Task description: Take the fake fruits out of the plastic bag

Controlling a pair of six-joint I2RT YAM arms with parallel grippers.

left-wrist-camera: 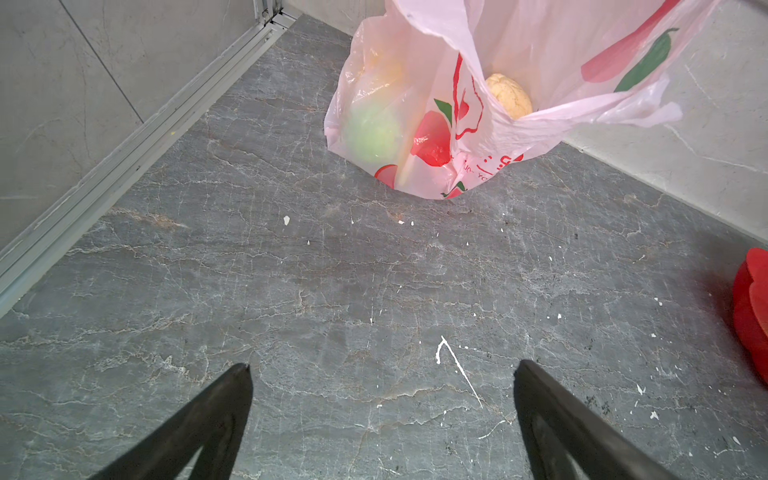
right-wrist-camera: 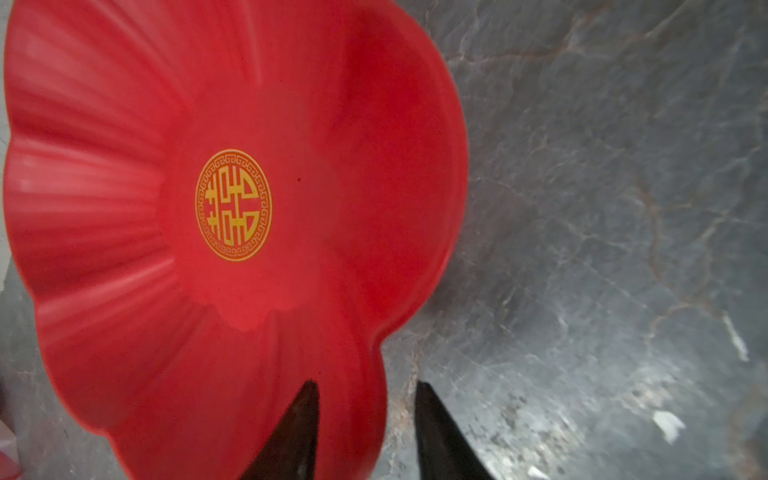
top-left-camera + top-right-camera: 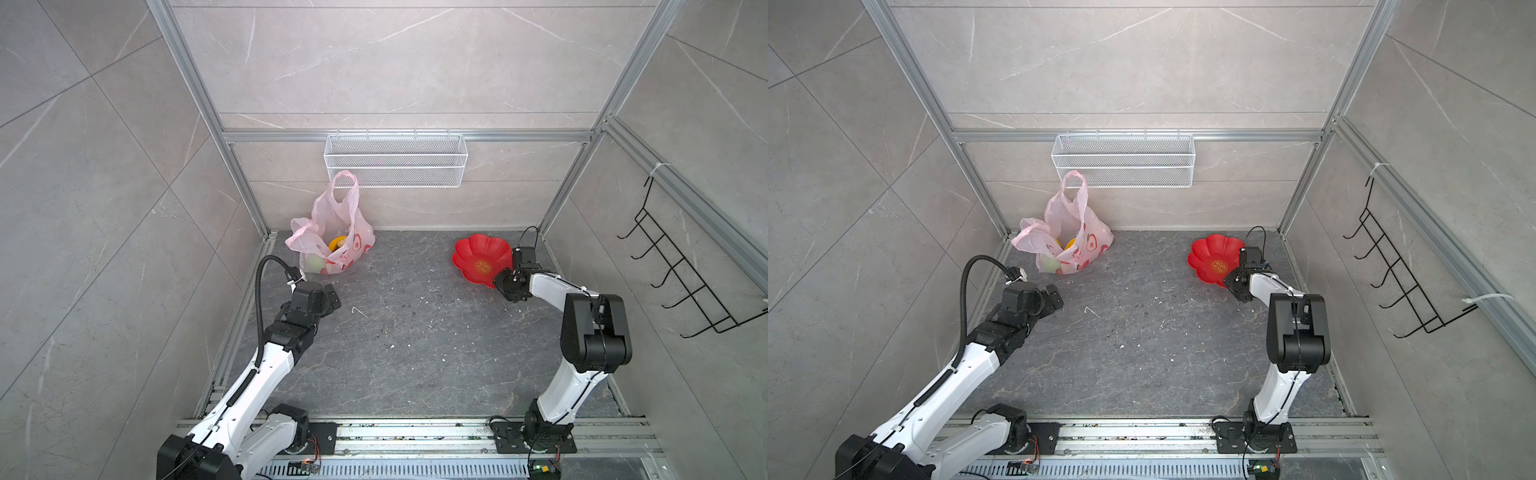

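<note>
I am looking down on the dark stone table (image 3: 415, 340), with the white mesh basket (image 3: 395, 160) hanging on the back wall. The plastic bag (image 3: 332, 232) is standing at the back left, just below the basket with its mouth open. The fake fruits (image 1: 370, 133) are sitting inside it: a green ball (image 3: 313, 262), a beige lumpy piece (image 1: 509, 97) and something yellow (image 3: 337, 243). The red dish (image 3: 478, 257) is lying well apart at the back right. My left gripper (image 1: 383, 365) is hovering near the bag, jaws spread wide, carrying nothing. My right gripper (image 2: 365, 384) is straddling the dish's rim with narrow jaws; whether they are pinching it I cannot tell.
</note>
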